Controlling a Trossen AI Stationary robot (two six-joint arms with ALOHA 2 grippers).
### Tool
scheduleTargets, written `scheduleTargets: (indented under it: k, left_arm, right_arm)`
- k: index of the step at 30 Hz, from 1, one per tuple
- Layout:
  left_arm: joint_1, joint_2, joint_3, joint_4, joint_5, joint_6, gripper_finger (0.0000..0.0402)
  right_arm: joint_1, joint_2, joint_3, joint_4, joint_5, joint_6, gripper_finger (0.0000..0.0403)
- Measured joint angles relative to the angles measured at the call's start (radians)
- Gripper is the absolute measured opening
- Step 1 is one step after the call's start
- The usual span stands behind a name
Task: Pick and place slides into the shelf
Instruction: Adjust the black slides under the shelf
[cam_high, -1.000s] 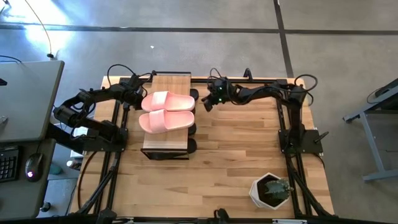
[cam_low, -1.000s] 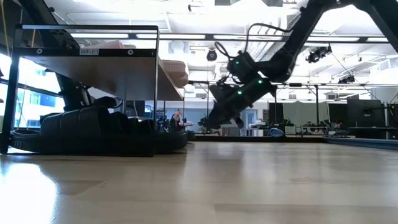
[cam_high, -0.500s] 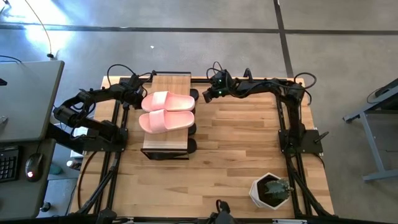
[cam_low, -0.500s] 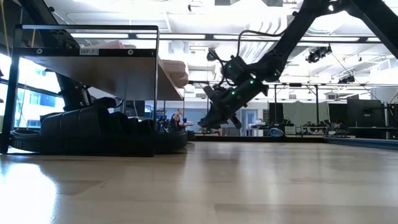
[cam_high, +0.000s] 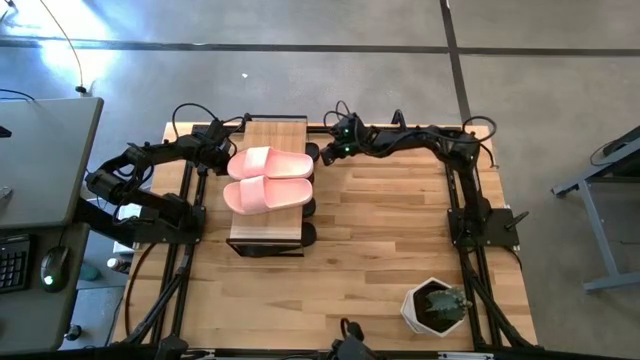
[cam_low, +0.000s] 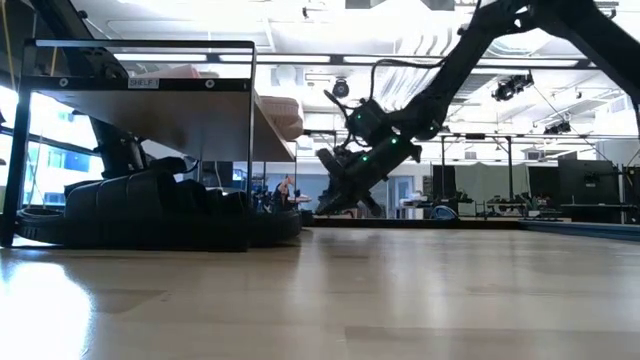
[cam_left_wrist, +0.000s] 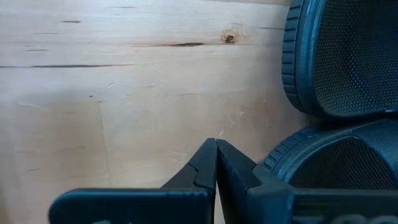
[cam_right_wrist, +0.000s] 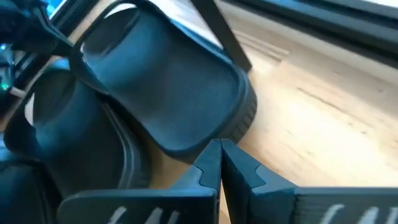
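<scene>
Pale pink slides (cam_high: 268, 179) are lying side by side on the plank top of the shelf (cam_high: 272, 231), which is standing toward the table's (cam_high: 380, 250) ten o'clock part in the high view. Black slides (cam_low: 150, 210) are sitting underneath on the table, inside the shelf's black frame; in the low view they are showing as a dark heap under the plank.

The right gripper (cam_high: 325, 155) is hanging at the shelf's two o'clock corner, just beside the frame. Its two fingers (cam_right_wrist: 219, 163) are pressed together with nothing between them. In the right wrist view their tips are pointing at the heel of a black slide (cam_right_wrist: 168, 93) lying close ahead; whether they are touching it cannot be told. In the low view this gripper (cam_low: 330, 205) is tilting downward with its tip just above the table top.

The left gripper (cam_high: 222, 160) is sitting at the shelf's nine o'clock side, close against the frame. Its fingers (cam_left_wrist: 214, 165) are likewise pressed together and holding nothing, pointing over bare wood, with two black slides (cam_left_wrist: 336, 62) just beside them.

A potted plant (cam_high: 437, 305) is standing well apart, near the table's five o'clock corner.
</scene>
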Motion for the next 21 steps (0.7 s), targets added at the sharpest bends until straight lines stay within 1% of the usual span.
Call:
scheduleTargets:
  k: [2, 7, 13, 17, 19, 21]
  left_arm:
    - [0.000, 0.000, 0.000, 0.001, 0.000, 0.000, 0.0000]
    - [0.000, 0.000, 0.000, 0.001, 0.000, 0.000, 0.0000]
    - [0.000, 0.000, 0.000, 0.002, 0.000, 0.000, 0.0000]
    - [0.000, 0.000, 0.000, 0.002, 0.000, -0.001, 0.0000]
    - [0.000, 0.000, 0.000, 0.002, 0.000, -0.001, 0.0000]
    - [0.000, 0.000, 0.000, 0.002, 0.000, -0.001, 0.0000]
  right_arm:
    - [0.000, -0.001, 0.010, -0.001, -0.001, 0.006, 0.0000]
    - [-0.003, -0.002, 0.048, -0.080, -0.001, 0.000, 0.0000]
    - [-0.001, -0.002, 0.075, -0.109, -0.027, 0.024, 0.0000]
    - [-0.007, -0.002, 0.077, -0.115, -0.026, 0.033, 0.0000]
    - [-0.013, -0.002, 0.077, -0.118, -0.019, 0.040, 0.0000]
    - [-0.020, -0.002, 0.077, -0.128, 0.013, 0.048, 0.0000]
